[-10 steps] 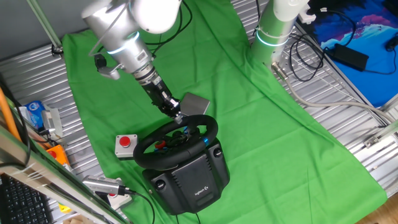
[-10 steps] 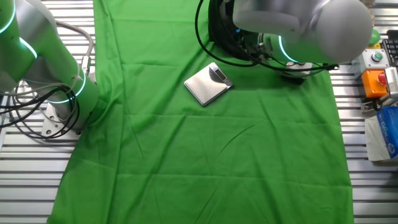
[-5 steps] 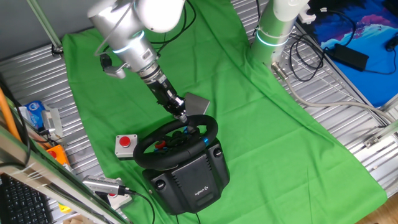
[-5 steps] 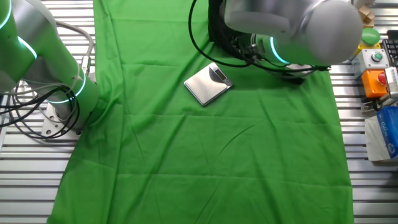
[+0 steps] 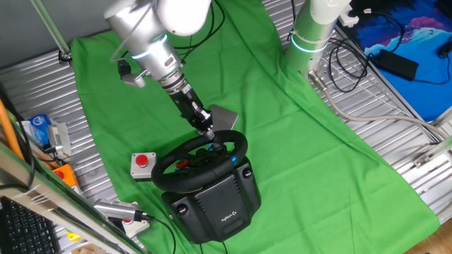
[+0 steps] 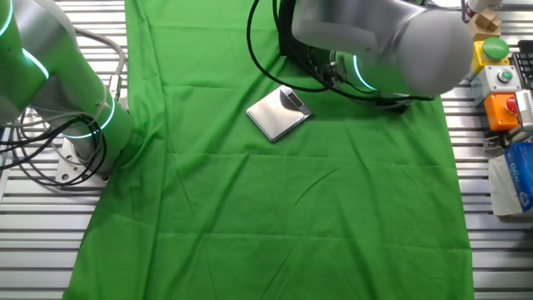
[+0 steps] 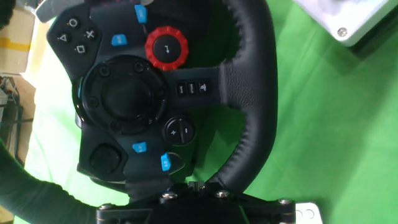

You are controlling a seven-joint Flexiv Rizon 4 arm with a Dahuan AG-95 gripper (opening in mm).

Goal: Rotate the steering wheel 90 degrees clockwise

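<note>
End effector (image 5: pixel 210 134) is hovering at the far rim of the steering wheel (image 5: pixel 200 161); its fingers are together. That wheel is sitting on its black base (image 5: pixel 214 200) on the desk's green cloth (image 5: pixel 296 141).

Green cloth (image 5: pixel 296 120) covers counter; silver flat device (image 6: pixel 279 112) lies on cloth; grey box with red button (image 5: pixel 142 164) near cloth edge.

Black steering wheel (image 5: pixel 201 161) with red, blue buttons; green cloth (image 6: pixel 275 200).
</note>
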